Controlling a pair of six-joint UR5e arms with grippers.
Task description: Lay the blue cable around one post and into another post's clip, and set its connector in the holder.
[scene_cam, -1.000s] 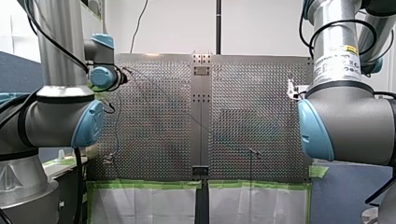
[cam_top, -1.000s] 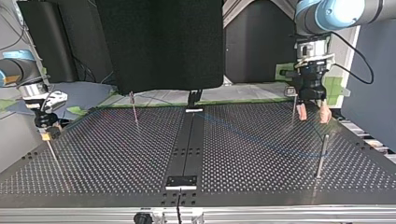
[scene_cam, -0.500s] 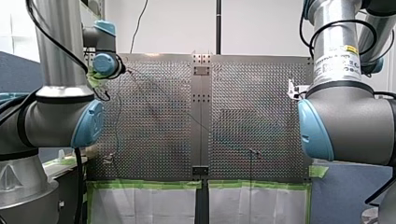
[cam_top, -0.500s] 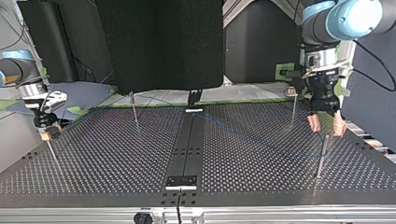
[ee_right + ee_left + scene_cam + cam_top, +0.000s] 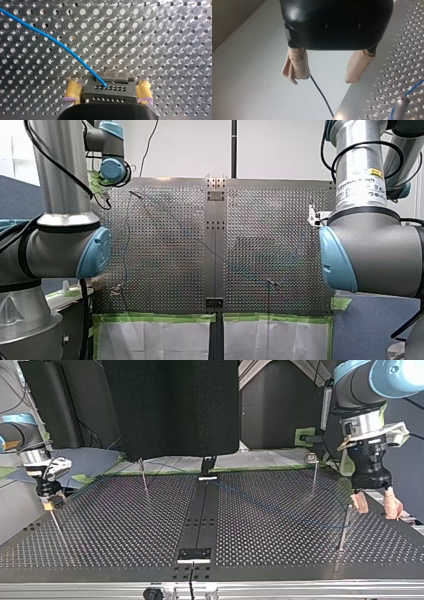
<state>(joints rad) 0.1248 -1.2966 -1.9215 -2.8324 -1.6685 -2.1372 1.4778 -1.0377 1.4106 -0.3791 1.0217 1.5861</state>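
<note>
The blue cable [image 5: 57, 42] runs over the perforated plate into a black connector [image 5: 110, 96], which sits in a grey holder between my right gripper's [image 5: 107, 85] yellow pads. These pads stand at the connector's two sides, closed on the holder. In the top view that gripper [image 5: 50, 499] is at the left edge. The cable [image 5: 280, 510] shows faintly, crossing toward a plain post [image 5: 344, 527] at the right. My left gripper [image 5: 377, 506] hangs open and empty beside that post, past the table's right edge. Its beige pads [image 5: 295, 63] are spread, with the cable [image 5: 412, 90] beside them.
A clip-topped post [image 5: 314, 477] stands at the back right and another post [image 5: 144, 477] at the back left. A dark centre strip [image 5: 200, 520] splits the table. A black wire [image 5: 322, 97] trails under my left gripper, off the plate's edge.
My left arm has swung away from the clip post toward the top view's right and nearer that camera, its gripper staying open. My right arm has not moved.
</note>
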